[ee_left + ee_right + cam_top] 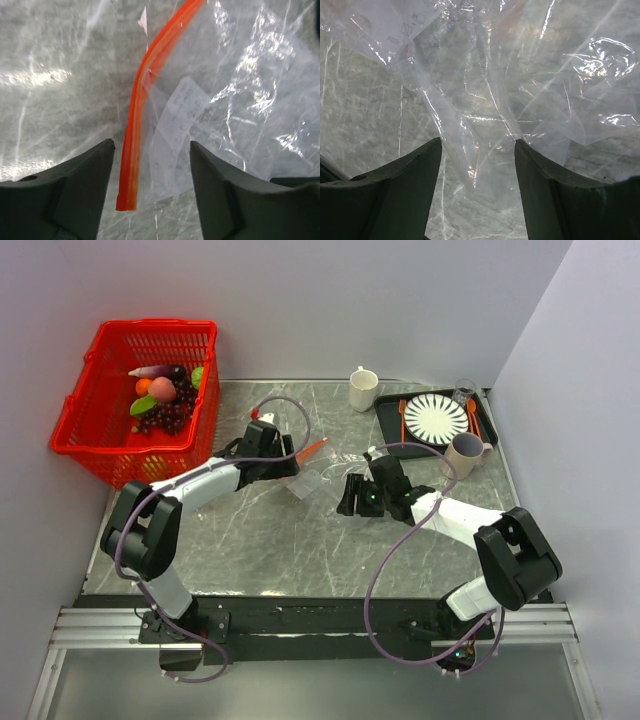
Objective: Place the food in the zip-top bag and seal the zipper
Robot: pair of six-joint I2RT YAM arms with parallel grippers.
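The bag (308, 483) lies crumpled on the table (260, 540), its zipper (136, 115) end between the left gripper's (152, 150) wide-open jaws. The right gripper (477, 147) gapes over the bag's clear film, holding nothing.

By the tray (388, 432) sit one white mug (363, 388) and one brown mug (465, 453). One plate (435, 418), one basket (155, 337), one bag (305, 483).
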